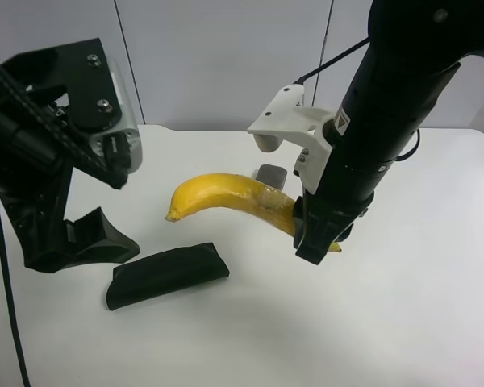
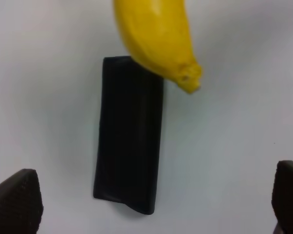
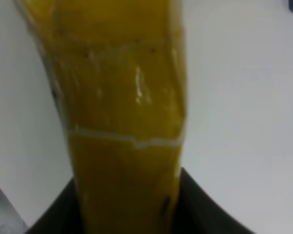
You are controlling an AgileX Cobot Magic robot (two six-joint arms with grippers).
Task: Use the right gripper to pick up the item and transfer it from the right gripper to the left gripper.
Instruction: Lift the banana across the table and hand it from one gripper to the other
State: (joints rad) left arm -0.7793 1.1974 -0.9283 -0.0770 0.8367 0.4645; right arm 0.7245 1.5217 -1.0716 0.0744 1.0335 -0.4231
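White and smooth is the table [image 1: 436,322] under both arms, with pale wall panels behind it. Your right gripper [image 1: 316,242], a black claw on a thick black arm with a white plastic bracket [image 1: 284,121], is clamped on the banana [image 1: 222,192] near one end and holds it above the table. From this claw the curved yellow fruit reaches toward the left gripper [image 1: 127,211], and its blunt tip ends just short of it. The peel is glossy, with brownish scuffs and a pale line across it close to the claw. Your left gripper has its fingers [image 2: 14,202] wide apart. Below its gap lies a dark, soft pouch [image 1: 168,274], flat and oblong. Behind the right claw, a small grey block [image 1: 272,175] is half hidden by the banana. On the right arm there is a small sticker with a triangle; its writing is too small to read.
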